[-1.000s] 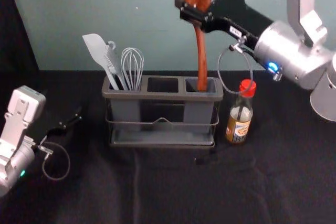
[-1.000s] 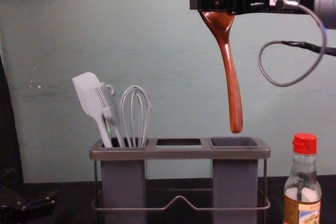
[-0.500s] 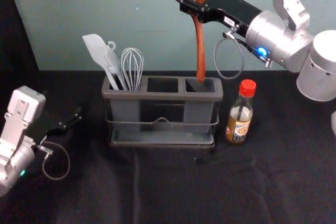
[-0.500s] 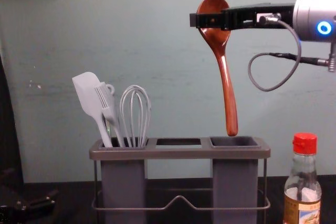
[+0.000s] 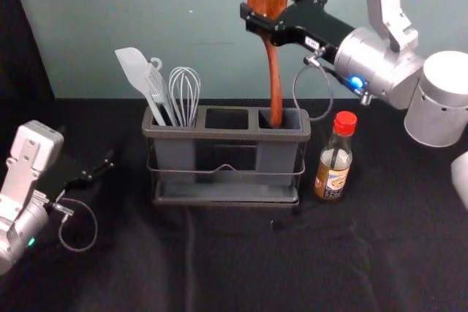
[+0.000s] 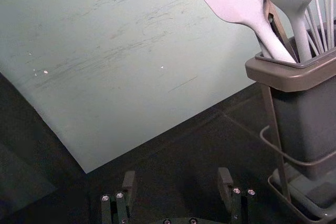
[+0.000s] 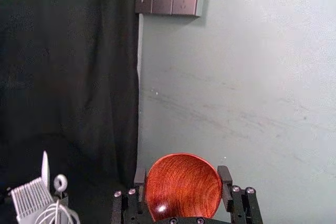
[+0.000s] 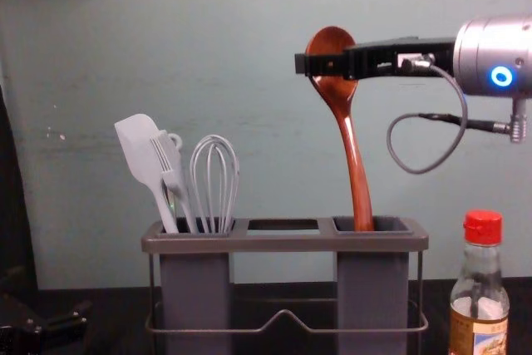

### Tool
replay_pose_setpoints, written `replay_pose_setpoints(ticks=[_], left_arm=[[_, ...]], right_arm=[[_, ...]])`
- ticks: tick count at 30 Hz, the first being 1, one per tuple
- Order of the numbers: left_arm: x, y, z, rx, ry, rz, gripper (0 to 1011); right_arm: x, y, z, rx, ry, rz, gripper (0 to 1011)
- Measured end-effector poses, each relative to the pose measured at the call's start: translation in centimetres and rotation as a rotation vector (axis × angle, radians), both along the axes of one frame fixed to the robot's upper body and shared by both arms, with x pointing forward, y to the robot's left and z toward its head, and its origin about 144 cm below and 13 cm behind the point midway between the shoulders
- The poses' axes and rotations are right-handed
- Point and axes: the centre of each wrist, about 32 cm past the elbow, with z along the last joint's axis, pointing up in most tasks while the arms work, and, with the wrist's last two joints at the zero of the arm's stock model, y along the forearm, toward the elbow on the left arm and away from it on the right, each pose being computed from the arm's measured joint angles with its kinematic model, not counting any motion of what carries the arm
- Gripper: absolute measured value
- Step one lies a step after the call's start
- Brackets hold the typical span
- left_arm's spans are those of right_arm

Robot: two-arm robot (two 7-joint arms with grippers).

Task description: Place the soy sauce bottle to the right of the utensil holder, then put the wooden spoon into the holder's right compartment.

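Note:
In the head view my right gripper [image 5: 266, 9] is above the right end of the utensil holder [image 5: 224, 134], shut on the bowl of the wooden spoon [image 5: 274, 71]. The spoon hangs handle down, slightly tilted, and in the chest view its handle tip [image 8: 363, 220] is at the right compartment's opening. In the right wrist view the spoon's bowl [image 7: 184, 186] fits between the fingers of my right gripper [image 7: 182, 186]. The soy sauce bottle [image 5: 336, 157] stands upright to the right of the holder. My left gripper [image 5: 103, 166] is parked at the left, open in the left wrist view [image 6: 177, 186].
A white spatula [image 5: 135, 71], a brush [image 8: 173, 174] and a whisk [image 5: 184, 93] stand in the holder's left compartment. Behind the black-covered table [image 5: 241, 268] rises a pale wall [image 5: 175, 20]. A dark curtain [image 7: 68, 77] hangs beside it.
My right gripper has lowered with the spoon and shifted slightly left, bringing the handle tip from above the holder down to the right compartment's opening. The left arm, holder and bottle have stayed still.

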Motion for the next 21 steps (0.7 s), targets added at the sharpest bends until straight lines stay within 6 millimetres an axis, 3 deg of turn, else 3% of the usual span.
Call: replay_pose_setpoints(ticks=[21], left_arm=[[0.0,0.0,0.0,0.000,0.000,0.000,1011]], right_arm=[[-3.1,-1.4,-1.7,-0.006,0.018,0.002,837]])
